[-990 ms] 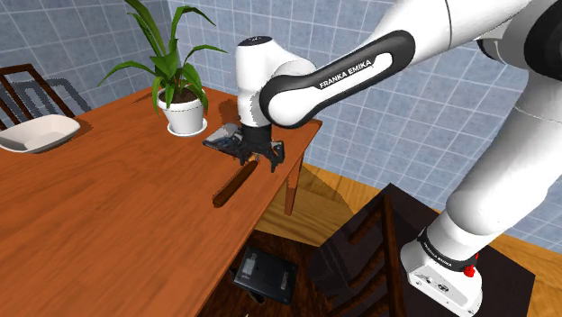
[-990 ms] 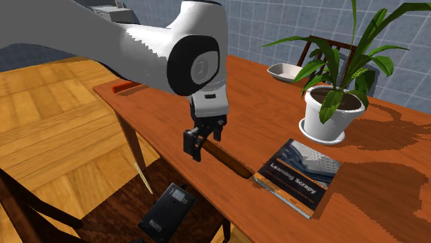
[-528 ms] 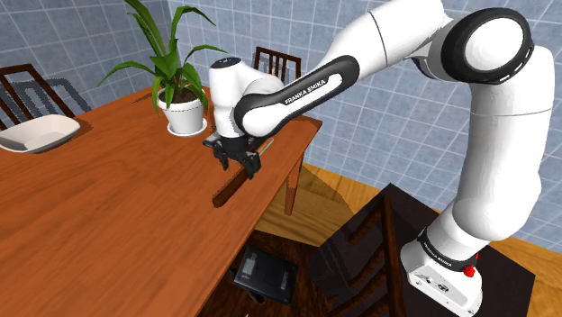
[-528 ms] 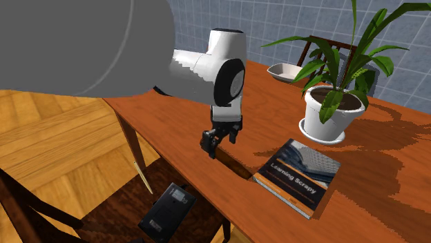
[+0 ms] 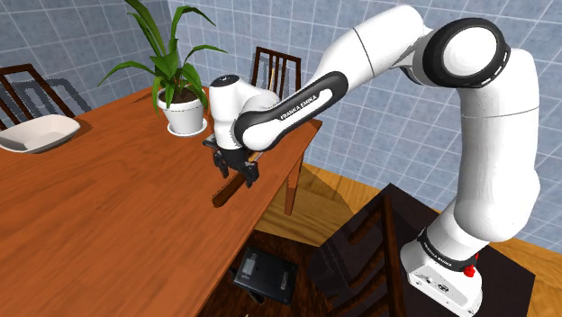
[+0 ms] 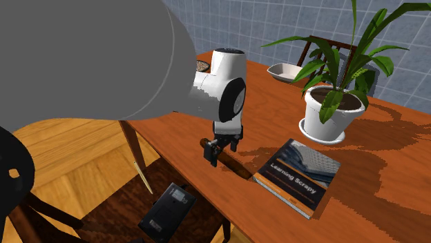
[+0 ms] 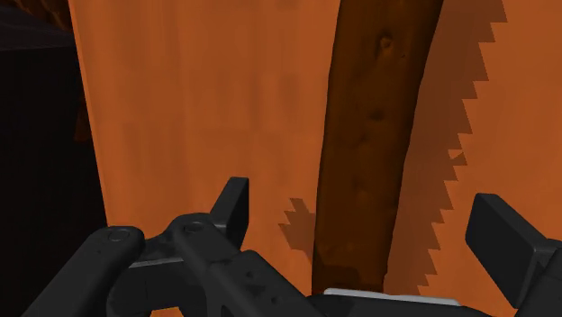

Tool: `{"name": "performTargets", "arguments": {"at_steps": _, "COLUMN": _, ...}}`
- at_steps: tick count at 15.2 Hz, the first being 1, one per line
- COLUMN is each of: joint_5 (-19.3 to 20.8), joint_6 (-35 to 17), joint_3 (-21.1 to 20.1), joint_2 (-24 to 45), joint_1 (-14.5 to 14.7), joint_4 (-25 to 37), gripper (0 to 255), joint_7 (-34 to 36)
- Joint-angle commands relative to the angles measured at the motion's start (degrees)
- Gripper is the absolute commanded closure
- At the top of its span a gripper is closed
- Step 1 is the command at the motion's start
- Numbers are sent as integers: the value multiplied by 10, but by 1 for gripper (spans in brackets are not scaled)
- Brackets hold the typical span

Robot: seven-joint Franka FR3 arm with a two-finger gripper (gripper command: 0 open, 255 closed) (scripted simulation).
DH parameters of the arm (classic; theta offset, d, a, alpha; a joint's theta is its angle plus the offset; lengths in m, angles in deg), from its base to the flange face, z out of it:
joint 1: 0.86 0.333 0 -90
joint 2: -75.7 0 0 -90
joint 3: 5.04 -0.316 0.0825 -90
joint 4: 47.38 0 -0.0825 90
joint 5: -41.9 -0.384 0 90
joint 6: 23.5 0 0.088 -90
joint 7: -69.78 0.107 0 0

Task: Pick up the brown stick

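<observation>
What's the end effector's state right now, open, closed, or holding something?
End effector: open, astride the brown stick, not holding it.

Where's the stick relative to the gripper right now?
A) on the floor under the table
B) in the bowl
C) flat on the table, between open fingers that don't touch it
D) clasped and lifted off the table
C: in the wrist view the stick lies on the table, and the gripper straddles it with its fingers apart and a gap on each side.
</observation>
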Motion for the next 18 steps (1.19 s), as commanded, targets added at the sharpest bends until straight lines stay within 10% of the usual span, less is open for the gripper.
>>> {"name": "performTargets", "arguments": {"at_steps": 1, "joint_5": 2, "joint_6": -3, "joint_3": 1, "joint_2": 2, "joint_1": 1, "joint_4": -1, "gripper": 0, "joint_7": 1}}
{"name": "performTargets", "arguments": {"at_steps": 2, "joint_5": 2, "joint_6": -3, "joint_3": 1, "joint_2": 2, "joint_1": 1, "joint_4": -1, "gripper": 255, "joint_7": 1}}
{"name": "performTargets", "arguments": {"at_steps": 18, "joint_5": -22, "joint_6": 35, "joint_3": -15, "joint_2": -28, "joint_1": -10, "joint_4": 12, "gripper": 255, "joint_7": -13}}
